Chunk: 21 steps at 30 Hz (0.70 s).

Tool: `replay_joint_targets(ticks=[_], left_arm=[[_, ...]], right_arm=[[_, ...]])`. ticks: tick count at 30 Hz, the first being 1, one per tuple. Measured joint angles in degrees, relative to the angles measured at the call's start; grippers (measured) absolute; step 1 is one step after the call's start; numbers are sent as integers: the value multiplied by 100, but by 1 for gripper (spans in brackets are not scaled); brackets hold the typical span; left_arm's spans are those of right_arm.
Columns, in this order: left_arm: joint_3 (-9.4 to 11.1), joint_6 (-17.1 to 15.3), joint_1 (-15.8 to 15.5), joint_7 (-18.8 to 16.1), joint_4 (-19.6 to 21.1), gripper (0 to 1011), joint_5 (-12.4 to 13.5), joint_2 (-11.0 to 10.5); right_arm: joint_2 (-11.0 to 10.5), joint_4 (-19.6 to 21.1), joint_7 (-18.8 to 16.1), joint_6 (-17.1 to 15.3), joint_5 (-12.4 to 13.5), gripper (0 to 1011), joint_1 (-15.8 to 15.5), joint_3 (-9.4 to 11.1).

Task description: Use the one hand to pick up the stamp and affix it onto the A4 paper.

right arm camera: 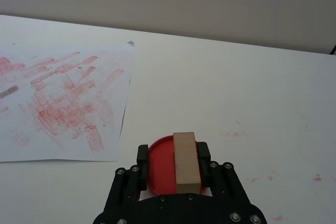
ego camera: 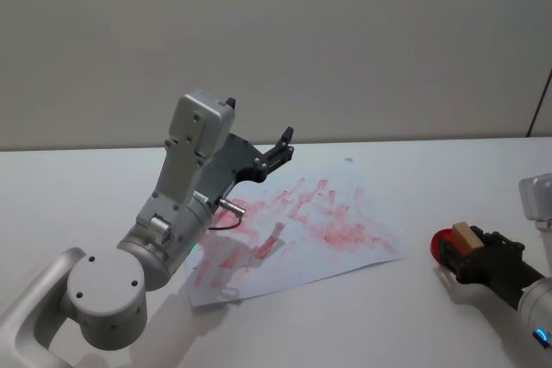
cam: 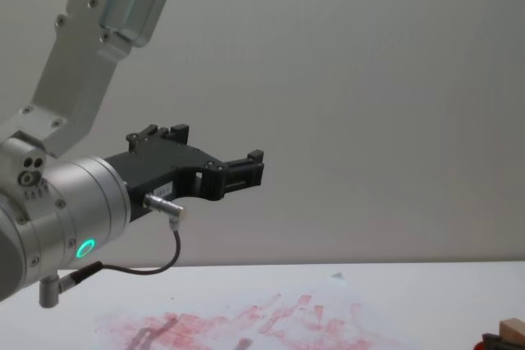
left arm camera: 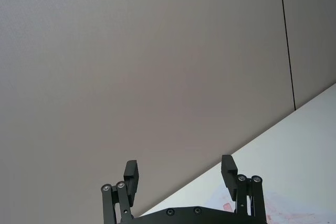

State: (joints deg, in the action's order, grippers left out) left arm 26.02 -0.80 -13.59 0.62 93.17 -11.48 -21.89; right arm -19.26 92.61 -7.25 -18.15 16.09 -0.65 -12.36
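The stamp (right arm camera: 186,162), a light-tan wooden block, stands on a low red ink pad (right arm camera: 160,166) at the table's right side. My right gripper (right arm camera: 173,156) straddles it. One finger (right arm camera: 203,156) touches the block, and a gap with red pad showing separates the other finger (right arm camera: 142,154) from it. In the head view the stamp (ego camera: 466,236) sits at my right gripper (ego camera: 463,249). The A4 paper (ego camera: 345,221), white with red-pink smears, lies mid-table. Above the paper's near-left part my left gripper (left arm camera: 179,174) hangs raised and open, holding nothing.
The bulky left arm (ego camera: 185,213) hovers over the paper's near-left part. Bare white table (right arm camera: 252,93) lies between the paper's right edge and the ink pad, with a few faint red specks to the right of the pad. A grey wall (ego camera: 345,40) stands behind the table.
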Motion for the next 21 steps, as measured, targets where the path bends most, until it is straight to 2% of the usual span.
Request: replay_joint_targets(ticks=[2, 6, 9, 10, 12, 21], left_arm=[[0, 0, 0, 0, 0, 1001, 0, 0], [0, 0, 0, 0, 0, 1001, 0, 0], [0, 0, 0, 0, 0, 1001, 0, 0], [0, 0, 0, 0, 0, 1001, 0, 0], [0, 0, 0, 0, 0, 1001, 0, 0], [0, 0, 0, 0, 0, 1001, 0, 0]], right_arm=[[3, -5, -3, -1, -2, 534, 5, -1], [9, -13, -10, -3, -7, 361, 13, -3], [13, -20, -14, -5, -9, 304, 17, -5], [14, -22, -16, -6, -10, 248, 19, -6], [15, -25, -18, -7, -11, 218, 22, -8], [19, -32, -23, -8, -15, 218, 28, -10]])
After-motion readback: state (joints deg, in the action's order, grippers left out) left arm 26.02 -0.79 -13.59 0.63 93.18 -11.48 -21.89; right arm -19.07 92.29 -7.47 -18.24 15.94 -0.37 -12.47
